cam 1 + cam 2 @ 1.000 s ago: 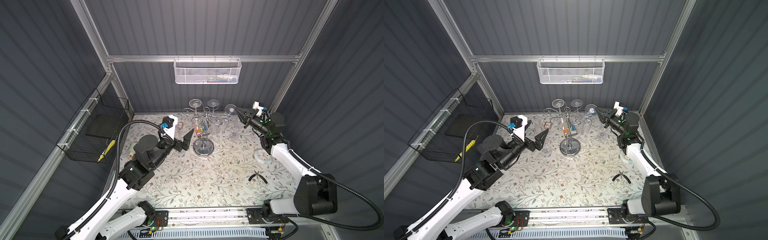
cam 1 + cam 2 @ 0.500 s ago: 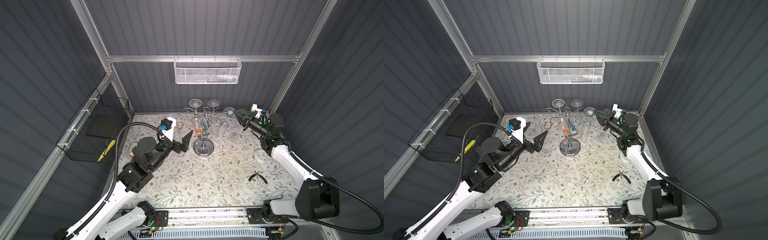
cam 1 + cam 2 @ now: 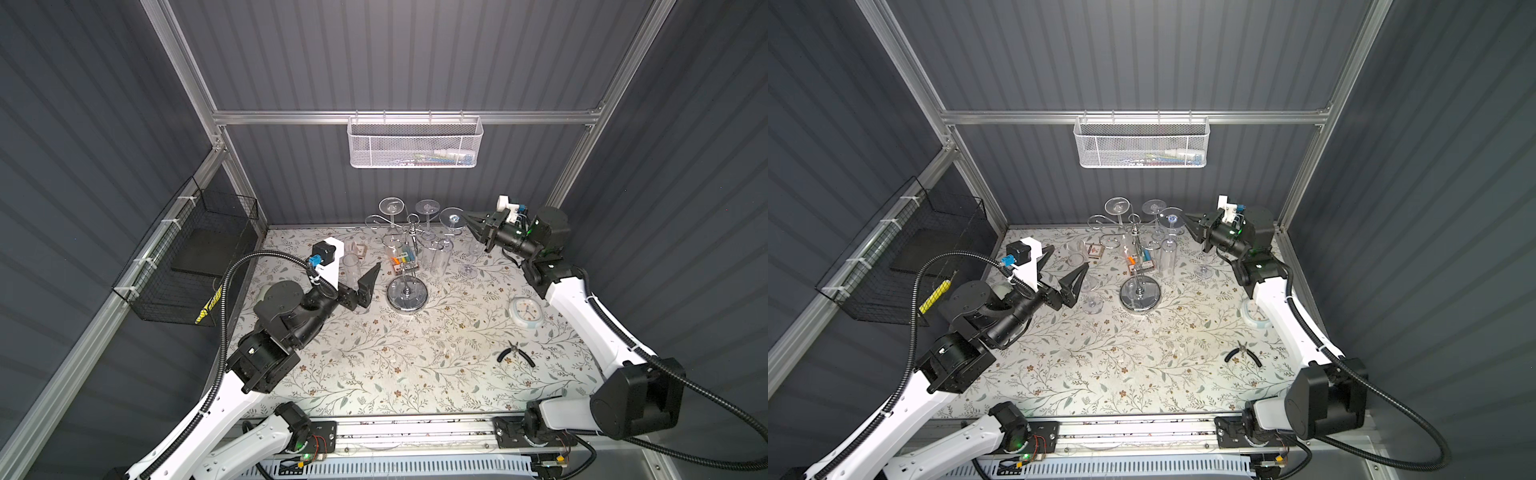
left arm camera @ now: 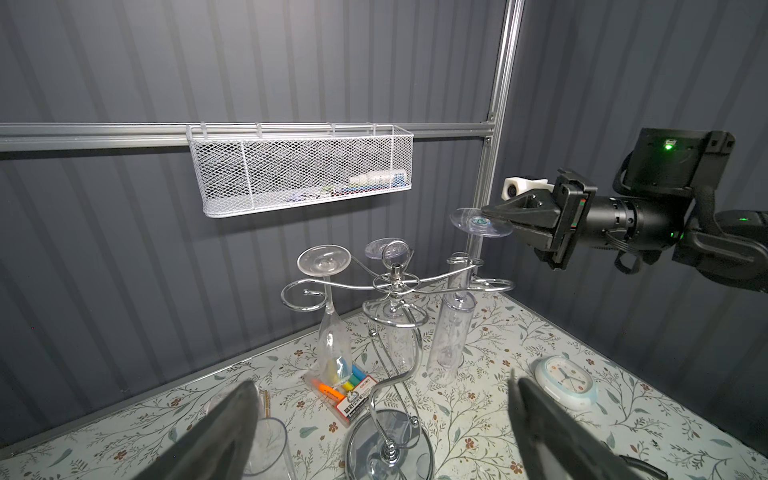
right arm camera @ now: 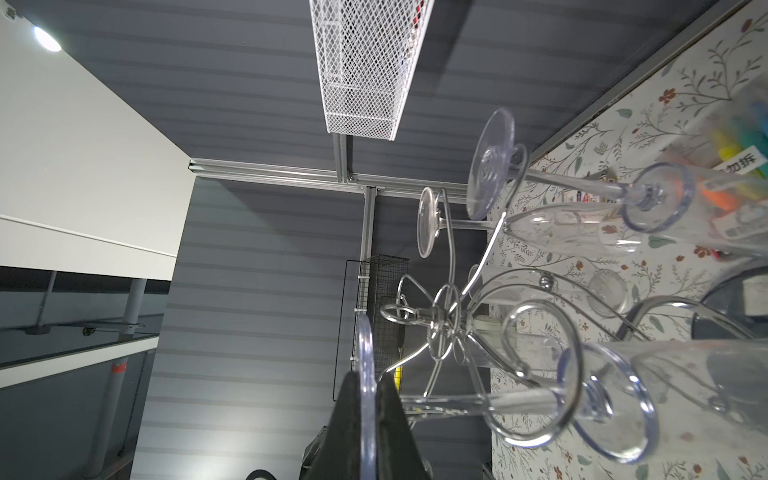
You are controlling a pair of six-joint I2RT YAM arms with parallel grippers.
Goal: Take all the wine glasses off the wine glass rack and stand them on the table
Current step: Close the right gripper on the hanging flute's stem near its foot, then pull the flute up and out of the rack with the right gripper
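Sparing the counter (image 3: 415, 357) and wine glass rack (image 3: 407, 296) any jolt, draw the inverted wine glass (image 4: 453, 328), stem (image 4: 473, 249) threaded through a scroll arm (image 4: 464, 261), out its open end. Move slowly, with right jaws pinching the foot (image 4: 473, 222) edge-on and left jaws spread, empty.

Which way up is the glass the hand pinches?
Upside down: the wine glass has its foot on top, bowl hanging below the rack.

Robot test cell in a lab: ribbed grey wall panels (image 3: 415, 54) in an aluminium frame (image 3: 399, 117) enclose a floral-clothed tabletop (image 3: 415, 365). Left arm (image 3: 232, 399) and right arm (image 3: 582, 316) rise from a rail (image 3: 415, 432) at 6 o'clock; white mesh basket (image 3: 415, 145) at 12 o'clock, black wire basket (image 3: 166, 291) at 9 o'clock.
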